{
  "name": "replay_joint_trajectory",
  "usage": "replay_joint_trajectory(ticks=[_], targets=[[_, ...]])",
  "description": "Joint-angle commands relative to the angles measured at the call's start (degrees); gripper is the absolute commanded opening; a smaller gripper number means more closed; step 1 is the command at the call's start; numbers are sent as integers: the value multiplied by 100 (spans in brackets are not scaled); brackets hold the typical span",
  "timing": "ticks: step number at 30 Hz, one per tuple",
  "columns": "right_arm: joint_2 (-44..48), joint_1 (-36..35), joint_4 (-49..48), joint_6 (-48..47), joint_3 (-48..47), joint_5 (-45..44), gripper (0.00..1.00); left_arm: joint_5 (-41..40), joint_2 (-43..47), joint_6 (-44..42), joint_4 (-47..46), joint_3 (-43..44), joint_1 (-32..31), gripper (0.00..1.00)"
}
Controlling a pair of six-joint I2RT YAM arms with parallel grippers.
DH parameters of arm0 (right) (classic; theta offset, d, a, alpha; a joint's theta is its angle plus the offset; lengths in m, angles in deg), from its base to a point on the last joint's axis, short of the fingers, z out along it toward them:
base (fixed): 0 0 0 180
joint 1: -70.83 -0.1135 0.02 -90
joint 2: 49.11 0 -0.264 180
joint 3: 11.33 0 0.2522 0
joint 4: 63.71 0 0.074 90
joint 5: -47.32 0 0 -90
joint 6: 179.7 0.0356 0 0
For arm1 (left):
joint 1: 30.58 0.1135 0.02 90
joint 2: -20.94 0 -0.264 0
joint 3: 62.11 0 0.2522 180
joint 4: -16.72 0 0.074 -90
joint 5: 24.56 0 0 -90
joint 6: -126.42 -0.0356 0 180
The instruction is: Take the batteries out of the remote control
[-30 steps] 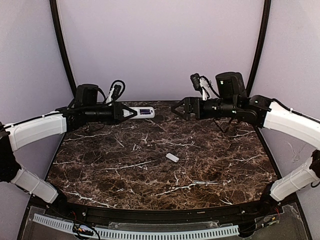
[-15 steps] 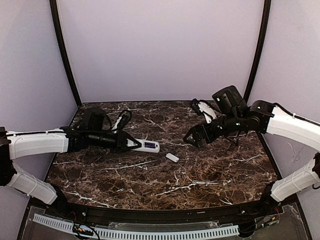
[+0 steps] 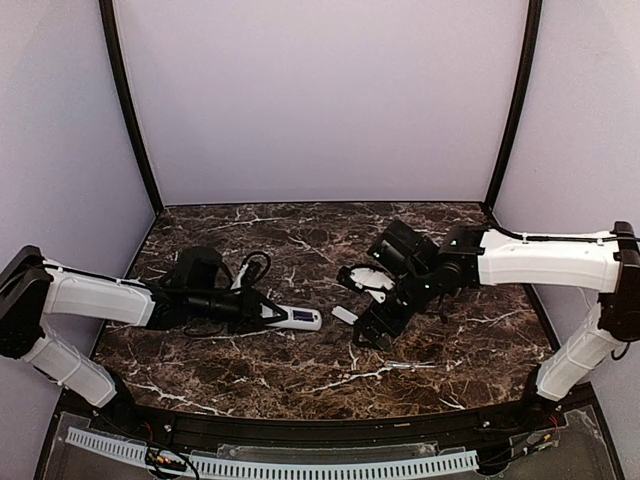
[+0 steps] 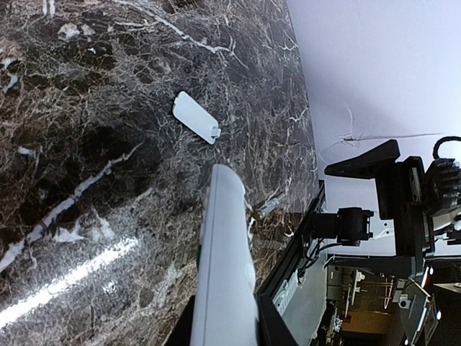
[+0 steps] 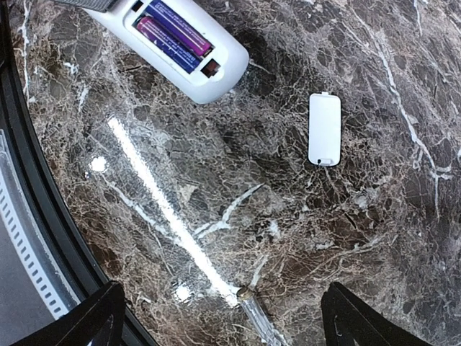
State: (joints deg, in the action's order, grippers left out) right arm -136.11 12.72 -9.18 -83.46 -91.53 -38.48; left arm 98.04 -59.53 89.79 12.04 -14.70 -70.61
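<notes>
My left gripper [image 3: 264,312] is shut on the white remote control [image 3: 296,318] and holds it low over the marble, left of centre. In the left wrist view the remote control [image 4: 225,267] runs out from between the fingers [image 4: 268,330]. In the right wrist view the remote control [image 5: 194,58] has its compartment open, with two purple-blue batteries [image 5: 171,30] lying side by side inside. My right gripper [image 3: 372,330] hangs open just right of the remote's tip, above the table. Its jaws stand wide apart with nothing between them, and a clear stick-like item lies on the marble under the right gripper [image 5: 223,317].
The small white cover piece [image 3: 343,314] lies flat on the marble between the remote's tip and the right gripper, also shown as the cover piece [image 5: 324,130] and the cover piece [image 4: 196,117]. A small clear stick-like item [image 5: 258,311] lies near the front edge. The table's dark front rim [image 3: 330,428] runs along the front.
Both arms have come down from high at the back to low over the table. The left brought the remote forward and down. The right moved forward and down to near the cover piece.
</notes>
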Motion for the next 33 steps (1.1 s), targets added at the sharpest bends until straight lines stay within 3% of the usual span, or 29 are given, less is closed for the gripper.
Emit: replay_joint_trajectory(ticks=[1,7,16,20,26,33], targets=[[-183,-46,118,-197,-85,-291,94,-32,-314,227,-846,-156,-30,0],[-449,-47,396,-280,-103,-398,93,211,-939,474,-1578,-234,-29,0],[-647,-49,502,-344,-28,-366,93,751,-1734,357,-1585,-42,-31,3],[-726,-50,544,-375,-6,-290,92,890,-1896,384,-1722,-65,-30,12],[-859,-50,729,-398,-44,-372,92,755,-1820,80,-1182,-22,-26,36],[-871,-48,827,-338,1,-350,91,441,-1571,-338,-302,106,-31,44]])
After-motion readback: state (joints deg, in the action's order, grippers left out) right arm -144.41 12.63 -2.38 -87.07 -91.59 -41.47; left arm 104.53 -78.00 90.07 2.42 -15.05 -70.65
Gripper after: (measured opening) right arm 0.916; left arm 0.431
